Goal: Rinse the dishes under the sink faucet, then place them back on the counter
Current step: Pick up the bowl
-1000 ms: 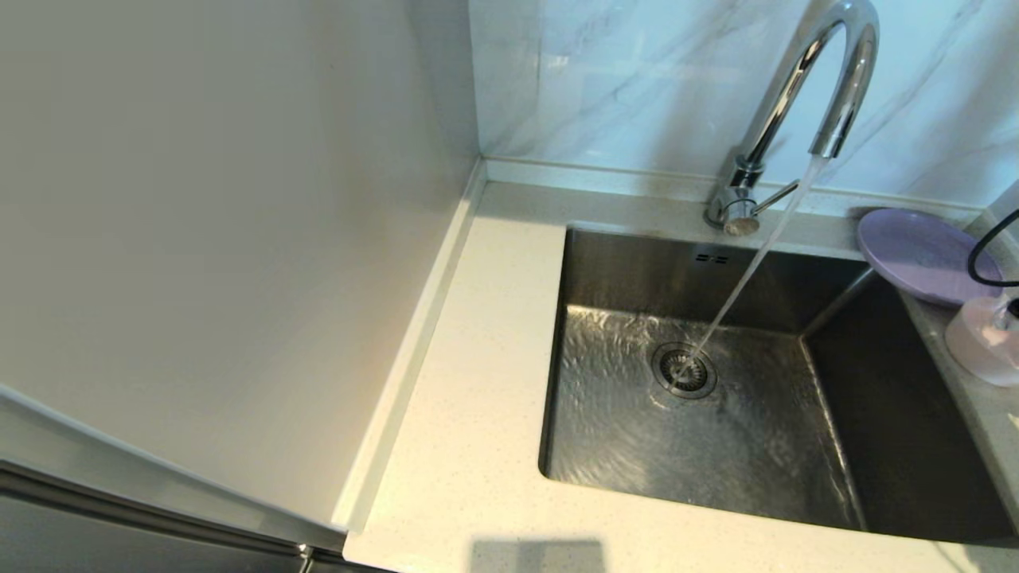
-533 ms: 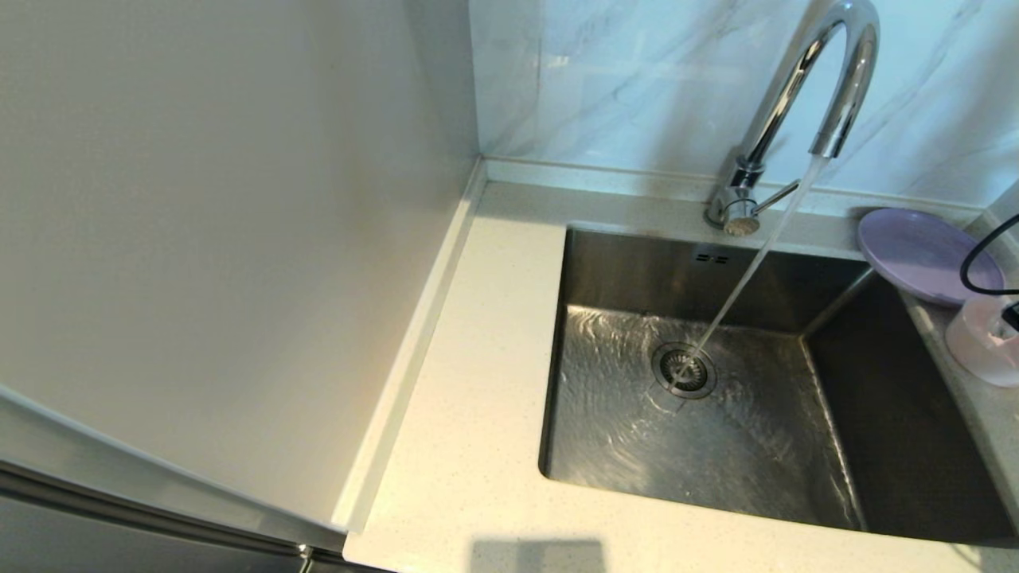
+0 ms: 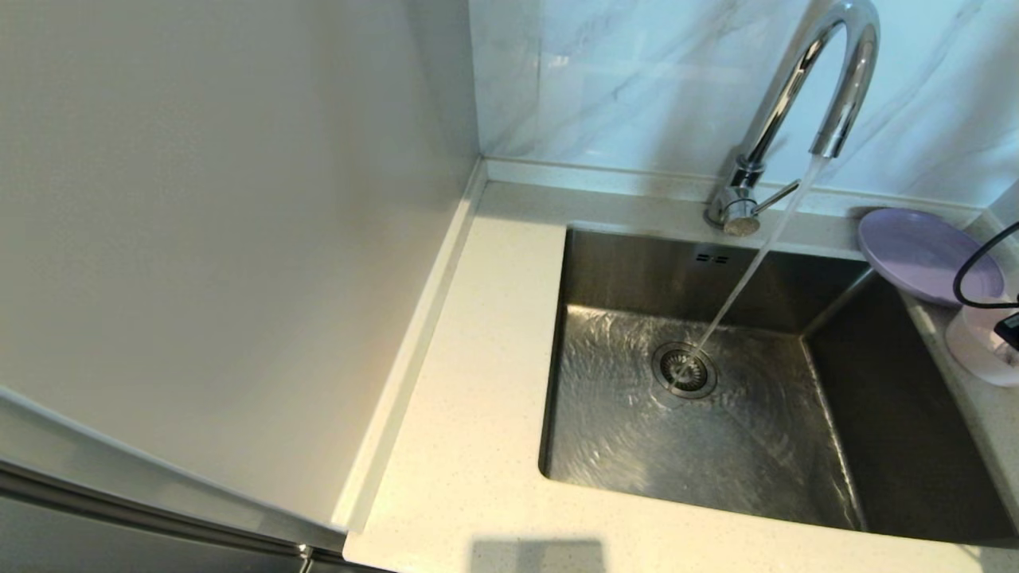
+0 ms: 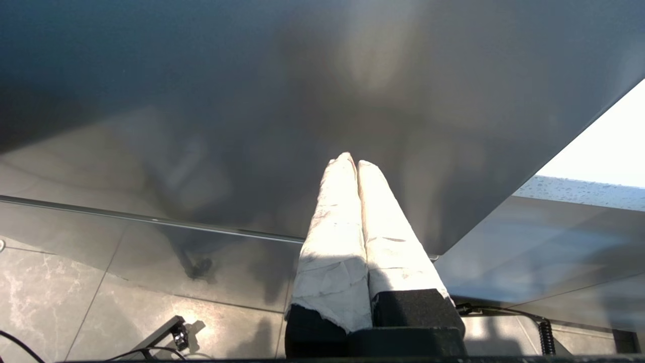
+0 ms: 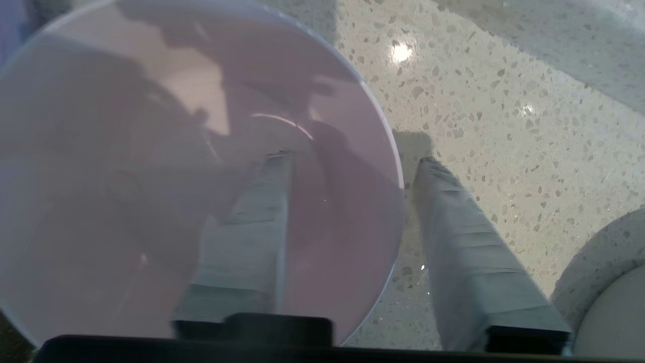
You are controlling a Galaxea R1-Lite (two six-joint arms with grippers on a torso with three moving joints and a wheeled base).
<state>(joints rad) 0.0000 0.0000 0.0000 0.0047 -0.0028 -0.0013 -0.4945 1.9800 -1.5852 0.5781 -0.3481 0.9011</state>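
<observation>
Pink bowl (image 5: pixel 201 201) on counter (image 5: pixel 504 126), 3 o'clock of sink (image 3: pixel 637 270); right gripper (image 5: pixel 347 161) spread astride rim for lift toward faucet (image 3: pixel 804 87) stream. Left gripper (image 4: pixel 351 161) pressed together, parked.

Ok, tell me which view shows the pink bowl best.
Right wrist view: the pink bowl fills it, the open right gripper straddling its rim. Head view catches only part of it at the edge. Left wrist view shows none.

Lilac plate (image 3: pixel 915 253), speckled off-white counter (image 3: pixel 478 398)
</observation>
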